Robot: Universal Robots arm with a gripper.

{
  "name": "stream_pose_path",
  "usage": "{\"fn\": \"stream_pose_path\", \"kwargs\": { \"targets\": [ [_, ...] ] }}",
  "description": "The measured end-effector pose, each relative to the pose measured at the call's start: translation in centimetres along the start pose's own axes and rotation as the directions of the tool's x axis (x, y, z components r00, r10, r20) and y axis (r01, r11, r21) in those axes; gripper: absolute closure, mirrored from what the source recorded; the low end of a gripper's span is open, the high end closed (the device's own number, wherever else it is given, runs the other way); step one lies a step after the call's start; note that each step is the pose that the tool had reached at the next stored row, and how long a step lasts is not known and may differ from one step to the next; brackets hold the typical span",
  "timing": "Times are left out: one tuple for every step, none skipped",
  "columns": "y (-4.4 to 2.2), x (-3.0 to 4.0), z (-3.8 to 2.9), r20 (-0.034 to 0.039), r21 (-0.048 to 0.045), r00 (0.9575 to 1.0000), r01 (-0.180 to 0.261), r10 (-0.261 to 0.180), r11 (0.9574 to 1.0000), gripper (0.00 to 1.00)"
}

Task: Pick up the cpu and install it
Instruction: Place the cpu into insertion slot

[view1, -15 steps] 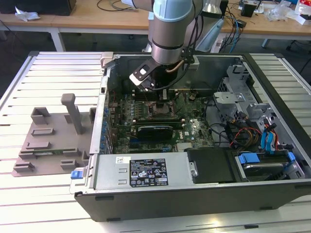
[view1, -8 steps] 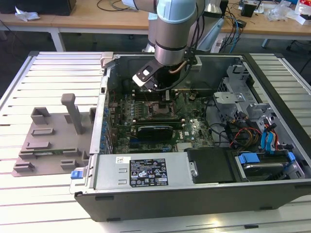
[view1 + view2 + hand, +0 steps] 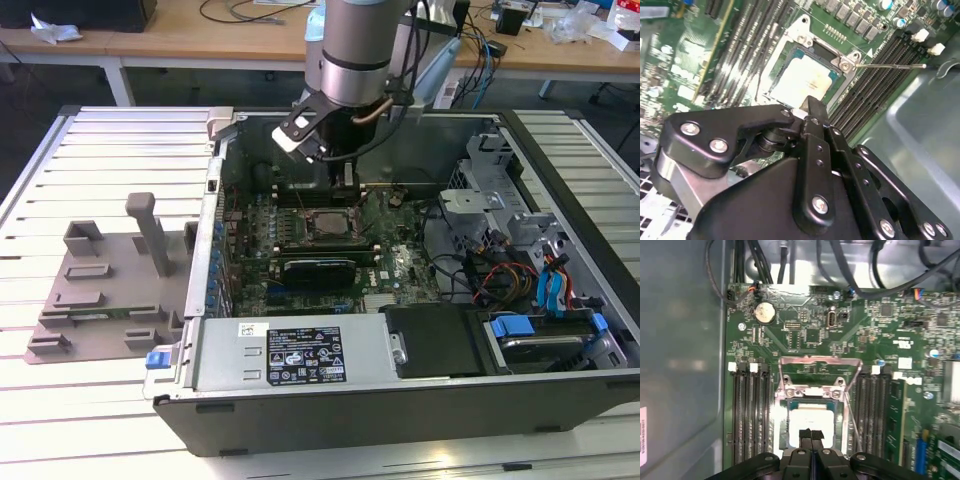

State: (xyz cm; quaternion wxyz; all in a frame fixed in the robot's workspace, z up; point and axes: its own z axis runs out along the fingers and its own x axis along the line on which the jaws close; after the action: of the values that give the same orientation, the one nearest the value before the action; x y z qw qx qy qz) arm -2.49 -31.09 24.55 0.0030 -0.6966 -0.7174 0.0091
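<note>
The end effector (image 3: 811, 436) has its fingers pressed together, gripping nothing, with the tips just above the cpu (image 3: 809, 417). The cpu lies flat in the socket (image 3: 812, 391), silvery top up. It is square, with edges parallel to the memory slots (image 3: 747, 410) on the motherboard (image 3: 815, 335).

Upright arm (image 3: 355, 45), fingers (image 3: 804, 436) together.
</note>
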Motion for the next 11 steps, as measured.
{"fn": "stream_pose_path", "kwargs": {
  "targets": [
    [0.0, -0.08, -0.09, 0.0024, 0.0001, 1.0, 0.0, 0.0, 1.0, 0.89],
    [-0.01, -0.26, -0.27, 0.0068, 0.0003, 1.0, 0.0, 0.0, 1.0, 0.89],
    [-0.01, -0.37, -0.41, 0.0094, 0.0004, 1.0, 0.0, 0.0, 1.0, 0.89],
    [-0.03, -0.66, -0.81, 0.0159, 0.0006, 0.9999, 0.0, 0.0, 1.0, 0.89],
    [-0.04, -0.77, -1.05, 0.0181, 0.0007, 0.9998, 0.0, 0.0, 1.0, 0.89],
    [-0.04, -0.83, -1.29, 0.0186, 0.0007, 0.9998, 0.0, 0.0, 1.0, 0.89],
    [-0.06, -0.91, -1.84, 0.0191, 0.0007, 0.9998, 0.0, 0.0, 1.0, 0.89],
    [-0.07, -0.94, -2.46, 0.0193, 0.0007, 0.9998, 0.0, 0.0, 1.0, 0.89],
    [-0.08, -0.94, -3.28, 0.0192, 0.0006, 0.9998, 0.0, 0.0, 1.0, 0.89],
    [-0.09, -0.95, -3.72, 0.0192, 0.0006, 0.9998, 0.0, 0.0, 1.0, 0.89],
    [-0.1, -0.95, -4.35, 0.0193, 0.0007, 0.9998, 0.0, 0.0, 1.0, 0.89]
  ]
}}
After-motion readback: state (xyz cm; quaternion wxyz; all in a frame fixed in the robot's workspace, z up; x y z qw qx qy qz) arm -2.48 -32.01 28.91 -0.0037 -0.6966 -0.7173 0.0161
